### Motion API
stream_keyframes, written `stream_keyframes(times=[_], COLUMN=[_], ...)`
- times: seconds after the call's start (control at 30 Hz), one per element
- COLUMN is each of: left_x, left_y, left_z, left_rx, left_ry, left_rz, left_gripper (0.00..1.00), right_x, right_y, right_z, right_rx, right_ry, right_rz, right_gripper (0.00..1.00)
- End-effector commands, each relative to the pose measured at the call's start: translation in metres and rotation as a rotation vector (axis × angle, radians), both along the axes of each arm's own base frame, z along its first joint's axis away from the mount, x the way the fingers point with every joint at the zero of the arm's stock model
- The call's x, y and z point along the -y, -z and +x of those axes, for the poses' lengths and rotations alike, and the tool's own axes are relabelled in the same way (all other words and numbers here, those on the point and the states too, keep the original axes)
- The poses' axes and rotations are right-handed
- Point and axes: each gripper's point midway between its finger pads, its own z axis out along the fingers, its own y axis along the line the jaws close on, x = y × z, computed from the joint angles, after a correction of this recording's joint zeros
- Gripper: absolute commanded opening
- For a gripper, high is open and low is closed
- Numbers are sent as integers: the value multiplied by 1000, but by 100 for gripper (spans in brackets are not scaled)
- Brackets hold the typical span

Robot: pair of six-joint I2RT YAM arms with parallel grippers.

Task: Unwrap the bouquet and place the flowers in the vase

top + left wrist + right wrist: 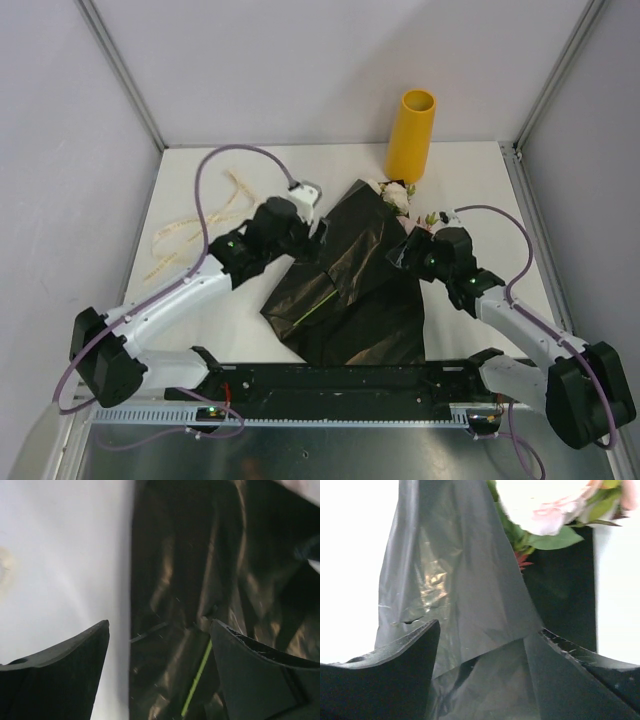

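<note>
A: Where are the flowers (pixel 398 195) lying?
B: On the far end of the opened black wrap (pixel 350 290), their heads just beside the foot of the yellow vase (pixel 412 135), which is standing upright on the table (pixel 470 180).
A: And the jaws?
B: The left gripper (pixel 318 232) is hovering over the wrap's left edge, jaws apart, holding nothing. The right gripper (pixel 403 250) is straddling a raised fold of wrap, jaws likewise apart. The ribbon (pixel 190 235) is lying well left.

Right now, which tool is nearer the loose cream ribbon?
Left. The left tool sits right of the ribbon, at the black wrap's left edge; the right tool is over the wrap's right side.
</note>
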Motion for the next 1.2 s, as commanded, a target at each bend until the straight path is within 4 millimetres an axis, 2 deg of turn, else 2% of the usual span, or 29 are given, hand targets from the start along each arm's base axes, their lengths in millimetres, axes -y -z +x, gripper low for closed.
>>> stream_keyframes(times=[0.0, 0.2, 0.47, 0.73, 0.9, 1.17], left_x=[31, 61, 86, 118, 133, 137], left_y=[5, 16, 24, 38, 51, 72], left_z=[-30, -53, -73, -79, -80, -63], left_rx=[-14, 28, 129, 129, 137, 174], left_ry=[81, 187, 265, 326, 329, 246], left_rz=[-71, -73, -168, -153, -118, -24], left_gripper=[85, 80, 78, 79, 80, 76], right_x=[-28, -38, -51, -59, -63, -64], right_y=[-32, -45, -63, -81, -80, -82], right_z=[14, 16, 13, 14, 15, 14], right_rx=[118, 138, 142, 153, 118, 99], right_ry=[-99, -109, -140, -149, -140, -136], right_rz=[125, 202, 309, 409, 452, 480], right_gripper=[66, 32, 3, 0, 0, 0])
